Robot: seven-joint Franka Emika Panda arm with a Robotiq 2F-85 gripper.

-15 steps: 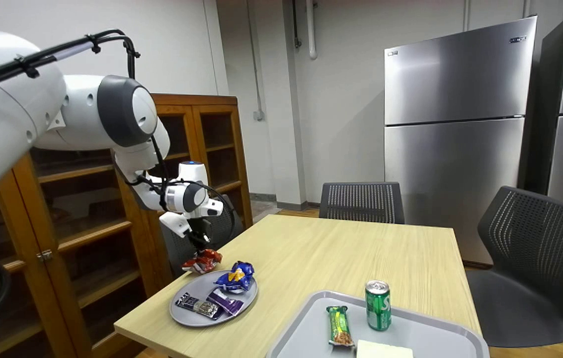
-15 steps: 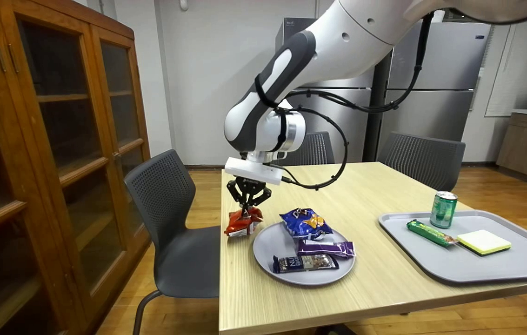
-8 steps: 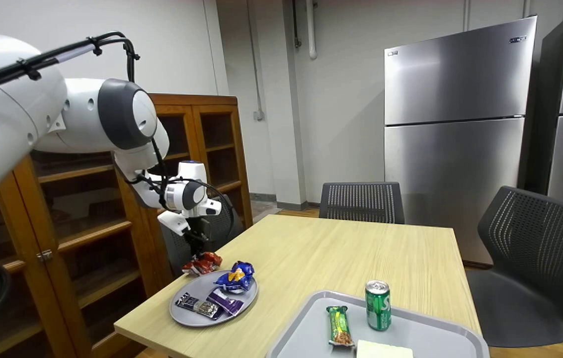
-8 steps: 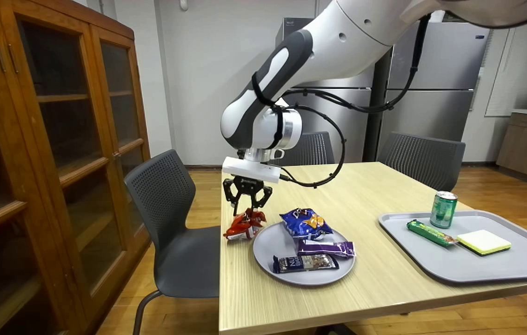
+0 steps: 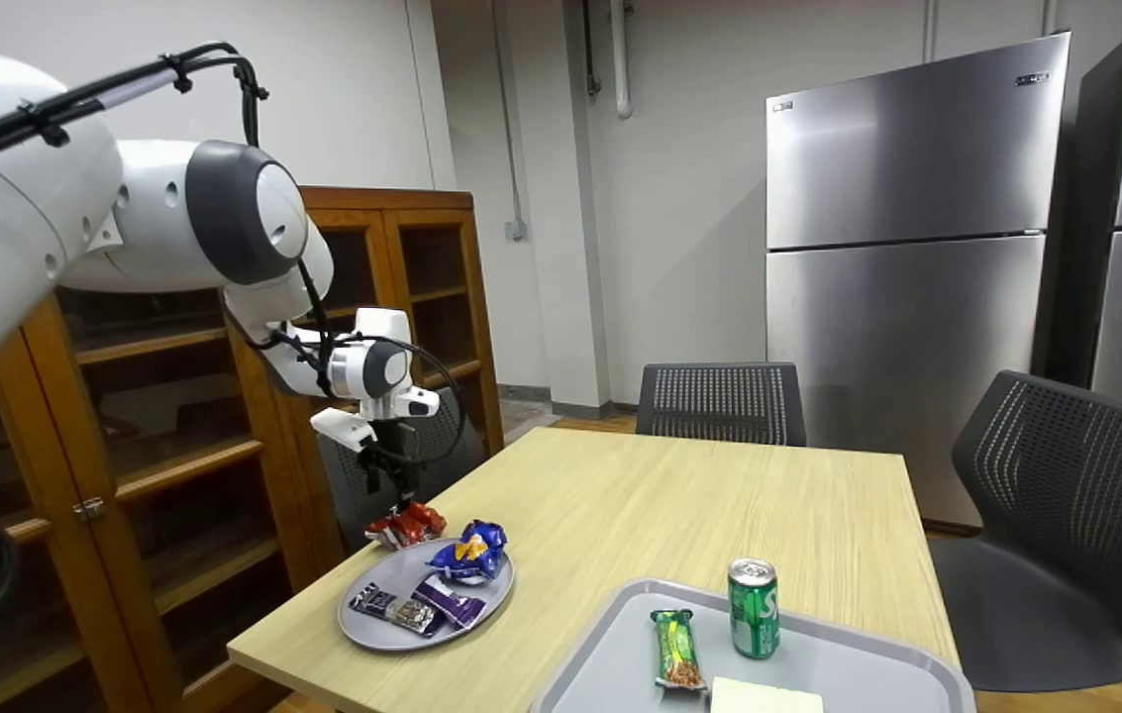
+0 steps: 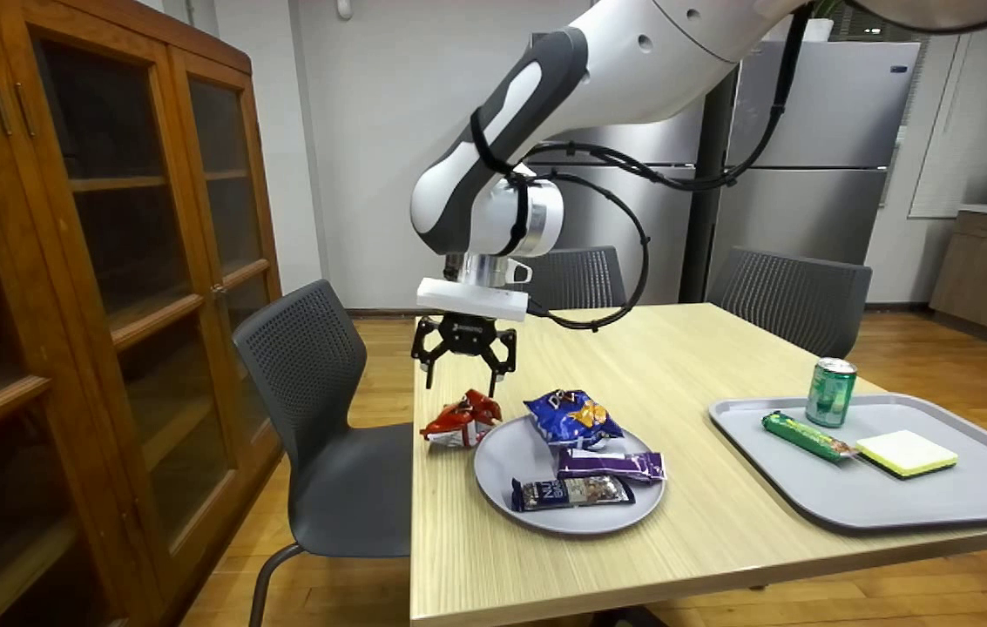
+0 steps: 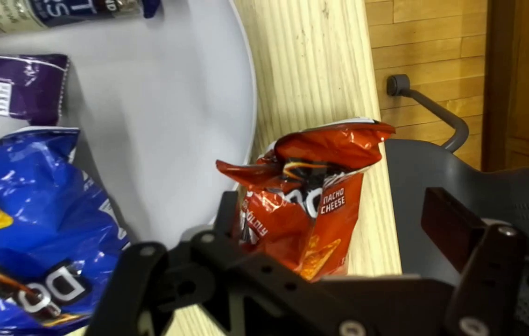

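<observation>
My gripper stands open just above a crumpled red chip bag, with nothing gripped. In the wrist view that red bag shows between the spread fingers, nearer the left finger; whether that finger touches it I cannot tell. The bag rests at the table's edge beside a round grey plate, one corner reaching over the rim in this view. On the plate lie a blue chip bag, a purple bar and a dark nut bar.
A grey tray holds a green can, a green-wrapped bar and a yellow-white sponge. Close to the table edge by the red bag stands a dark chair. Behind it is a wooden glass-door cabinet.
One second ago the jaws were closed on the top of the red bag. They have since spread apart and risen, leaving the bag on the table with its top loosened.
</observation>
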